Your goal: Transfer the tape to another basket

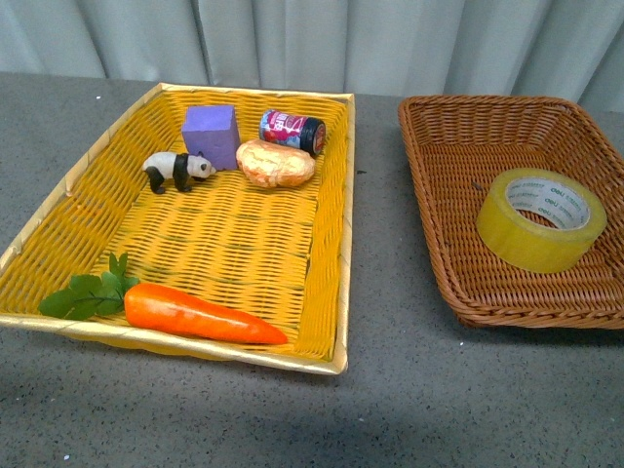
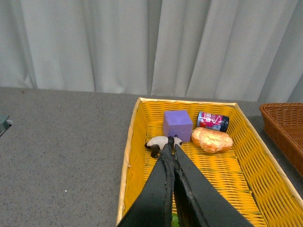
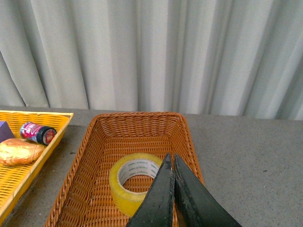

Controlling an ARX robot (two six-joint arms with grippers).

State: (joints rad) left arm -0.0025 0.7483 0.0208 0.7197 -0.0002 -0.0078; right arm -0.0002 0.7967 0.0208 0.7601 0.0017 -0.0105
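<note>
While neither arm shows in the front view, each wrist view shows its own gripper with the two dark fingers pressed together and nothing between them: the left gripper (image 2: 171, 150) hangs above the yellow basket (image 1: 343, 292), the right gripper (image 3: 171, 161) above the brown wicker basket (image 1: 429, 185). Nearest in the scene, a toy carrot (image 1: 200, 315) with green leaves lies along the yellow basket's near edge, its tip pointing right. On the right, well apart from it, the tape (image 1: 541, 218) rests inside the brown wicker basket, lying flat on the basket's floor so that its hole faces up; it sits toward the near-right part of that basket. Farther back in the yellow basket stand a small panda figure (image 1: 177, 171) and, just right of it, a purple block (image 1: 212, 136). A bread roll (image 1: 276, 163) lies right of the block, and a small dark jar (image 1: 292, 133) with a red label lies on its side just behind the roll. Pale curtains hang at the far edge of the grey table (image 1: 390, 390).
</note>
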